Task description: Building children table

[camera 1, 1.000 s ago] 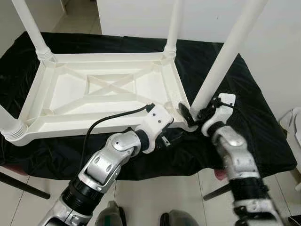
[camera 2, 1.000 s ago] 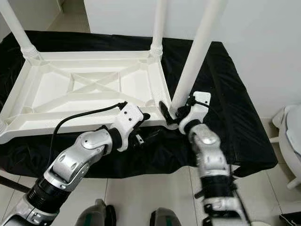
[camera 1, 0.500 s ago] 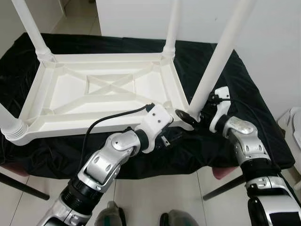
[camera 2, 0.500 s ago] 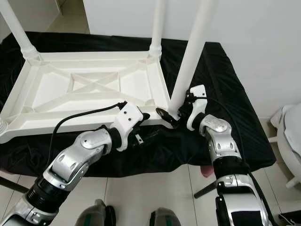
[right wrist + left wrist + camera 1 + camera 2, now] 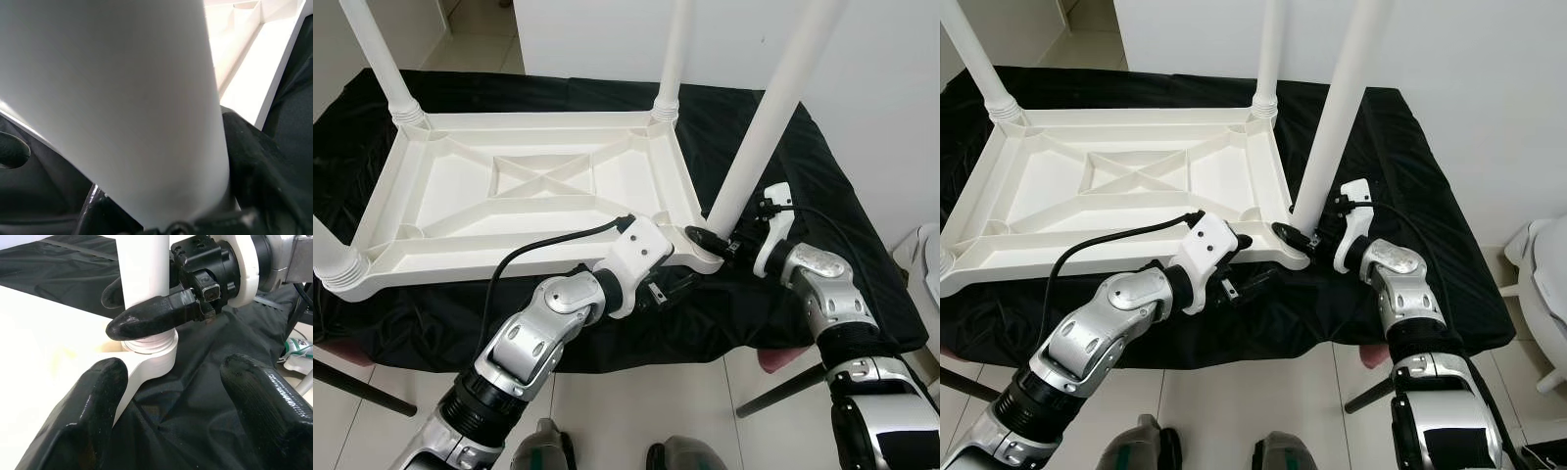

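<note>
- The children's table [image 5: 524, 191] lies upside down on a black cloth [image 5: 842, 186], with 4 white legs rising from its corners.
- The left gripper [image 5: 171, 396] sits at the near edge of the table, by the right front corner. Its 2 fingers [image 5: 88, 406] are spread wide and hold nothing; one rests against the table's rim, the other hangs over the cloth.
- The corner socket [image 5: 151, 350] already has the leg's ribbed base in it, though I cannot tell whether it is fully seated.
- The right front leg [image 5: 769, 108] leans slightly rather than standing plumb.
- The right gripper [image 5: 715, 238] is clamped around that leg just above the socket, one finger [image 5: 151, 318] across its front.
- To do this step well, I judge the right arm should bring the leg upright before pressing down, while the left steadies the rim so the table doesn't slide on the cloth.
</note>
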### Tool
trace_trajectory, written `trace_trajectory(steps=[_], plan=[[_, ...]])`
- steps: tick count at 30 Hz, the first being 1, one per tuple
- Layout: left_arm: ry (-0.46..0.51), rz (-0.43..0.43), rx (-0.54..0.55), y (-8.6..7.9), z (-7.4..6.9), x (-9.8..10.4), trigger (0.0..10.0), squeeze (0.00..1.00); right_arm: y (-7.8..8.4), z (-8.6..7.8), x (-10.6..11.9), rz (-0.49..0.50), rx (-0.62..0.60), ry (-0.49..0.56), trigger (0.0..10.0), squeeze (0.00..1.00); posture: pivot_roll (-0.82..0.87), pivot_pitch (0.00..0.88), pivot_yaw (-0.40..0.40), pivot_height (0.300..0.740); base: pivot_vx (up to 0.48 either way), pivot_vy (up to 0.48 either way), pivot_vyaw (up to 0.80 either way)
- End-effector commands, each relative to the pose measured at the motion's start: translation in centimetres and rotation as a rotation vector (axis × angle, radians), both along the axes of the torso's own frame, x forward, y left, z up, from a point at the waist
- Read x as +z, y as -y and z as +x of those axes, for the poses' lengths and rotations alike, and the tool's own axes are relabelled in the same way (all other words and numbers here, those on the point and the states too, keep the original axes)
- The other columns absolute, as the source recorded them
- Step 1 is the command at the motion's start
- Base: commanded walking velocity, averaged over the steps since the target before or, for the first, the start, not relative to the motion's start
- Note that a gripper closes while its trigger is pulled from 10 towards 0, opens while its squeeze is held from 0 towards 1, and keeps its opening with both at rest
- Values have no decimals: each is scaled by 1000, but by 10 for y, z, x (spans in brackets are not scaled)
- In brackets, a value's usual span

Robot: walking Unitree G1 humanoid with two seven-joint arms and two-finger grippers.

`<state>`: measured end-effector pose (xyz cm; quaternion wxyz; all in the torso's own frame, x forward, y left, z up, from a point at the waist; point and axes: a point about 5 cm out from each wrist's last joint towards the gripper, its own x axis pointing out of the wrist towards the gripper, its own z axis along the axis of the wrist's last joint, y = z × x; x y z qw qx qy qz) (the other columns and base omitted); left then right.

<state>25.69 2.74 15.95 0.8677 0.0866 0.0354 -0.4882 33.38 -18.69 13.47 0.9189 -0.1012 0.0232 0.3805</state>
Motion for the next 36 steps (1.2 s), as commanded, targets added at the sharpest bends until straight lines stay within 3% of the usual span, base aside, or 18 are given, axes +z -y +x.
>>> trace_trajectory(steps=[1,4,8,11,13,14,16,17,20,22,26,32,33,36], plan=[[-12,2,-39,3,-1,0,10000,0,0,-1,-2,-13,-74,5,10000,0,-156,0,-2,740,0,0,0],[-12,1,-40,3,-1,0,10000,0,0,1,-2,-14,-102,14,10000,0,-157,0,-1,740,0,0,0],[-14,-4,-41,4,-2,0,10000,0,-8,2,-3,1,-320,-2,10000,0,-177,12,-2,740,0,0,0],[-15,-6,-41,4,-2,1,10000,0,-12,1,-3,24,-380,-10,10000,0,-181,14,-1,740,0,0,0],[-22,-22,-42,5,-1,2,10000,0,-21,0,0,82,-457,-11,10000,0,-193,18,1,740,0,0,0],[-24,-26,-42,7,0,2,10000,0,-32,-3,5,157,-560,2,10000,0,-200,23,1,740,0,0,0],[-24,-26,-42,7,0,1,10000,0,-35,-3,6,176,-590,4,10000,0,-200,23,1,740,0,0,0],[-25,-28,-42,8,0,1,10000,0,-40,-6,8,193,-679,25,10000,0,-209,31,-3,740,0,0,0],[-26,-32,-43,8,0,2,10000,0,-44,-9,9,200,-766,50,10000,0,-209,31,-3,740,0,0,0],[-27,-37,-35,8,1,2,10000,0,-59,-18,8,228,-845,45,10000,0,-207,41,-7,740,0,0,0],[-28,-37,-20,5,2,2,10000,0,-68,-21,13,240,-805,52,10000,0,-207,52,-4,740,0,0,0],[-24,-33,8,1,7,2,10000,0,-59,-20,14,243,-843,19,10000,0,-202,55,-7,740,0,0,0],[-23,-35,22,0,8,3,10000,0,-60,-21,14,251,-848,17,10000,1000,-195,56,-9,740,0,0,0],[-25,-38,38,-1,10,4,10000,0,-62,-21,17,272,-840,21,10000,1000,-194,56,-10,740,0,0,0]])
